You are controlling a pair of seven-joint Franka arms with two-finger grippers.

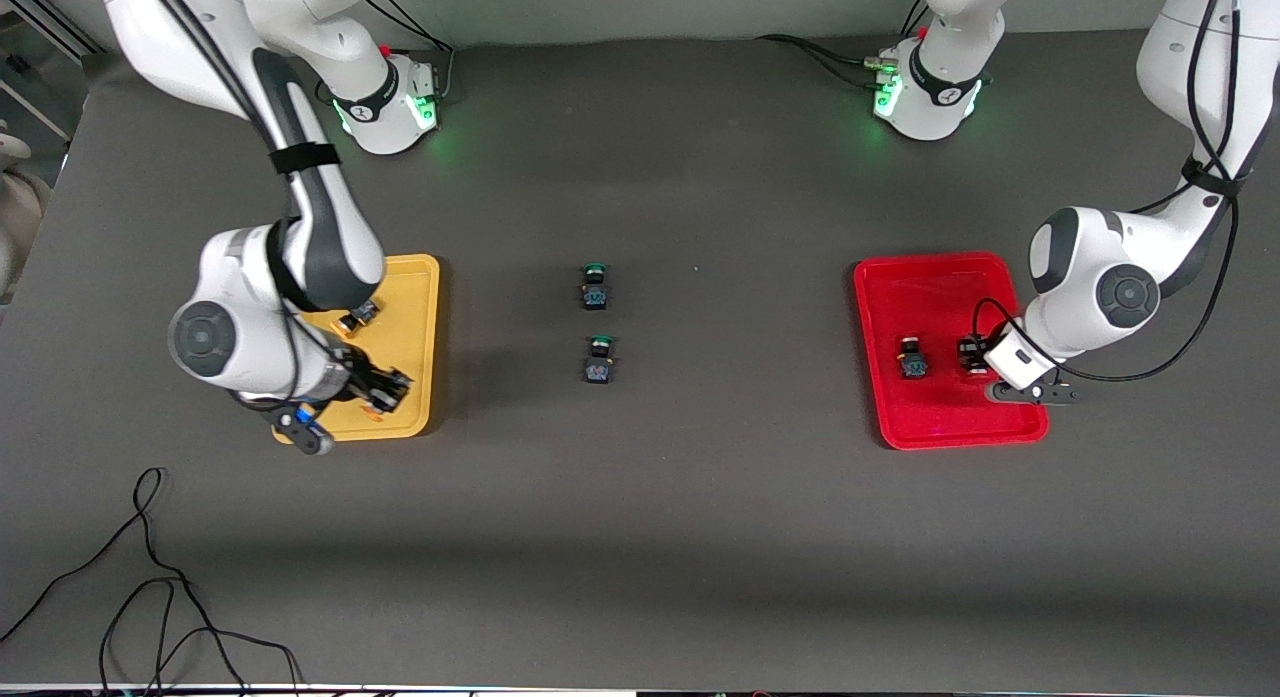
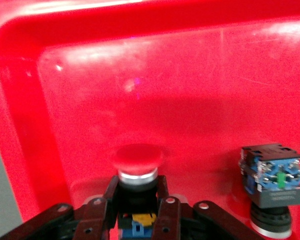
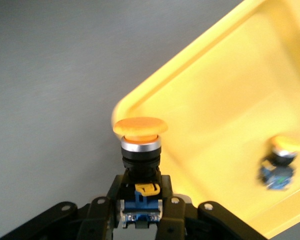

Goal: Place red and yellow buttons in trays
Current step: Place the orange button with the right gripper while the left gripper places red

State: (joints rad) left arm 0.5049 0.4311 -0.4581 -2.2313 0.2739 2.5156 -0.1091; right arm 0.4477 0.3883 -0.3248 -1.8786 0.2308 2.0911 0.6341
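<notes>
My left gripper (image 1: 973, 360) is low over the red tray (image 1: 940, 277), shut on a red button (image 2: 138, 156) by its black body. My left gripper (image 2: 137, 202) shows its jaws tight against both sides of that body. A second red button (image 1: 912, 358) lies in the tray beside it, also seen in the left wrist view (image 2: 274, 182). My right gripper (image 1: 388, 389) is over the yellow tray (image 1: 415, 287), at the corner nearer the front camera. My right gripper (image 3: 140, 197) is shut on a yellow button (image 3: 140, 127). A second yellow button (image 1: 358, 317) lies in that tray (image 3: 225, 95), also visible in the right wrist view (image 3: 281, 165).
Two green-capped switches (image 1: 595, 285) (image 1: 598, 360) stand on the dark table between the trays. A loose black cable (image 1: 150, 577) lies near the table's front edge at the right arm's end. The arm bases (image 1: 385, 97) (image 1: 925, 92) stand along the back.
</notes>
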